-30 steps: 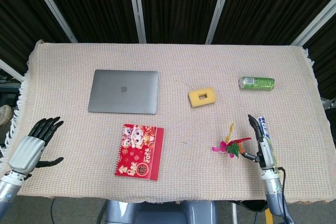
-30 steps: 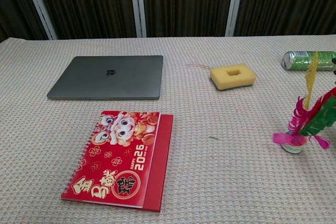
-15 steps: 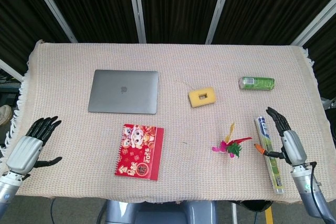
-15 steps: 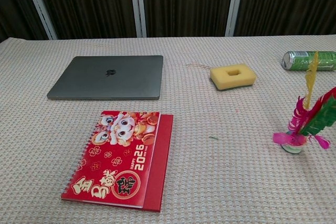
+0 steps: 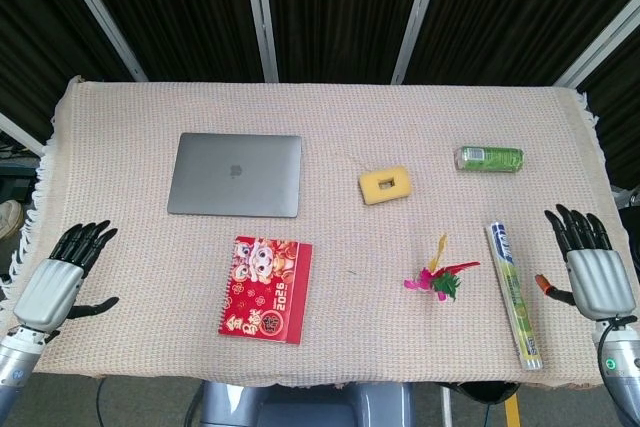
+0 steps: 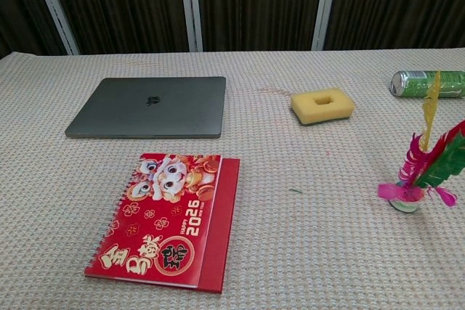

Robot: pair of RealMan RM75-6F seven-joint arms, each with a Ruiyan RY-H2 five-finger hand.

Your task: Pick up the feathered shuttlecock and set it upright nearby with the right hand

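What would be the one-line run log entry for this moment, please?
shuttlecock: upright on table, free | right hand: open, apart from it | left hand: open, idle | cling-wrap roll: lies between shuttlecock and right hand

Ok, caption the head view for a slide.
Shuttlecock upright on the table beside a long tube; both robot hands, left and right, open at the table's near corners.

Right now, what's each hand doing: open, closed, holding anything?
Left hand: open, holding nothing.
Right hand: open, holding nothing, apart from the shuttlecock.
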